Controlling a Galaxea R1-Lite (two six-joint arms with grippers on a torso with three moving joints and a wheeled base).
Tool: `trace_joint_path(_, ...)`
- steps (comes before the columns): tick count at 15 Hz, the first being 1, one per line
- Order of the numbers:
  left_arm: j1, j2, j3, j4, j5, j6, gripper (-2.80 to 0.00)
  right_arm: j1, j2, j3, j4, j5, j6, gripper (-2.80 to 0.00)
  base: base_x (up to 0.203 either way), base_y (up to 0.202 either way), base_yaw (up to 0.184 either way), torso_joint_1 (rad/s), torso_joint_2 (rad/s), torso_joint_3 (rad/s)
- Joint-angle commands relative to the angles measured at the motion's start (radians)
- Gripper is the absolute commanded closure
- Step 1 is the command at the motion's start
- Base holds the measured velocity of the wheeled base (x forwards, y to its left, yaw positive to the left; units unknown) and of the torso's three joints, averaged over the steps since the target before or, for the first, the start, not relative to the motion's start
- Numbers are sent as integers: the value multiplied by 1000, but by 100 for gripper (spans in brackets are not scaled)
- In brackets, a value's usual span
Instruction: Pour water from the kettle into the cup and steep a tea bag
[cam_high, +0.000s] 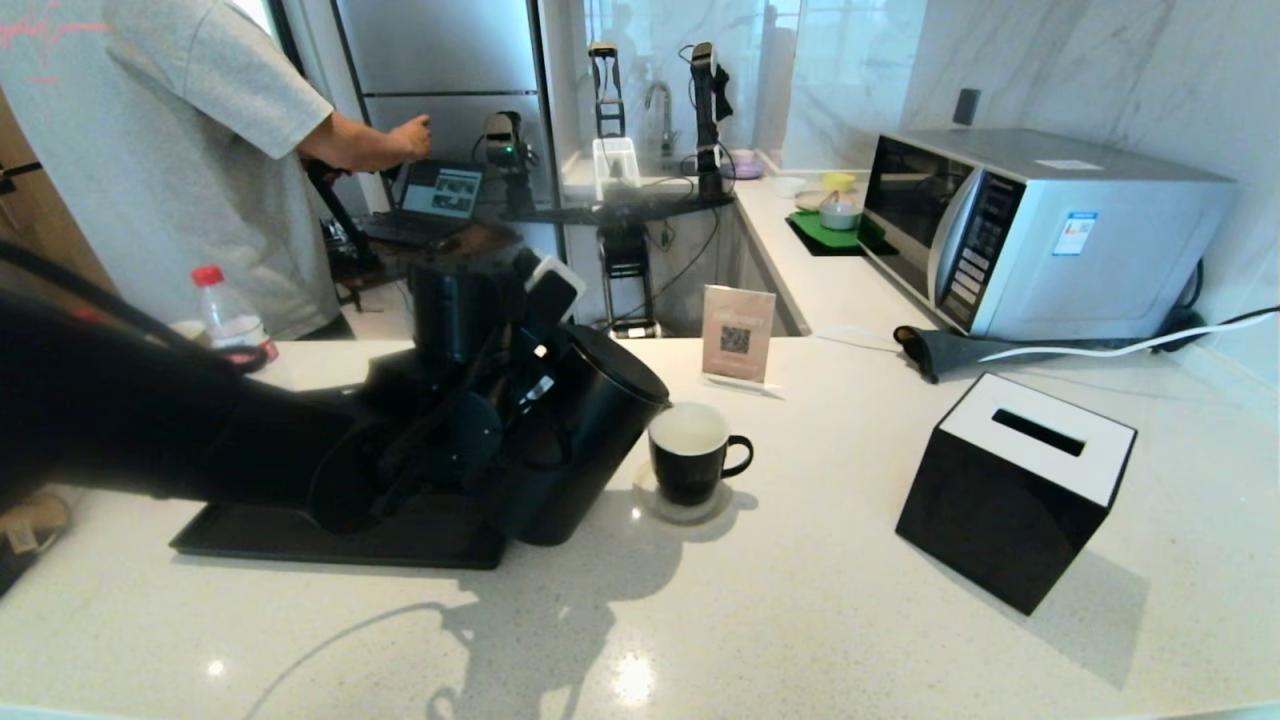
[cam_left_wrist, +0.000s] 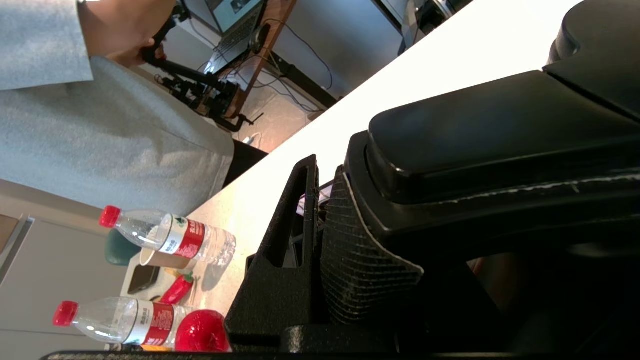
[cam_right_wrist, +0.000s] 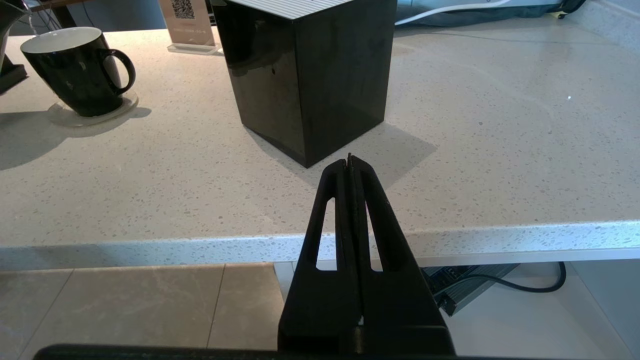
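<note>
Matte black kettle (cam_high: 590, 440), gripped at its handle by the left gripper (cam_left_wrist: 325, 240), tilts toward the glossy cup (cam_high: 690, 452) at 3 o'clock; right gripper (cam_right_wrist: 351, 167) shut, empty.

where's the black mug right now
In the head view the cup stands on a clear coaster mid-counter, just right of the tilted kettle, left of the black tissue box.

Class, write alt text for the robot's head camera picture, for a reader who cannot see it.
The robot's left gripper holds a black kettle by its handle, tipped so the spout meets the rim of a black mug on a coaster on a pale counter. A black tissue box stands to the right, a microwave behind it.
</note>
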Motion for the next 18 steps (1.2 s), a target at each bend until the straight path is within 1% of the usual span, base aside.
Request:
trace_joint_path(1, 0, -6, -6, 11, 4, 9, 0, 0, 0, 0, 0, 0, 0, 0, 0, 0, 0, 0, 0, 0)
trace_joint_path(4, 1, -6, -12, 18, 4, 25, 0, 1, 0, 0, -1, 0, 0, 0, 0, 0, 0, 0, 0, 0)
trace_joint_path(7, 1, -7, -36, 49, 4, 37, 0, 1, 0, 0, 0, 0, 0, 0, 0, 0, 0, 0, 0, 0)
trace_joint_path(11, 1, -4, -58, 81, 4, 39, 0, -1, 0, 0, -1, 0, 0, 0, 0, 0, 0, 0, 0, 0)
trace_joint_path(18, 1, -1, -69, 96, 4, 40, 0, 1, 0, 0, 0, 0, 0, 0, 0, 0, 0, 0, 0, 0)
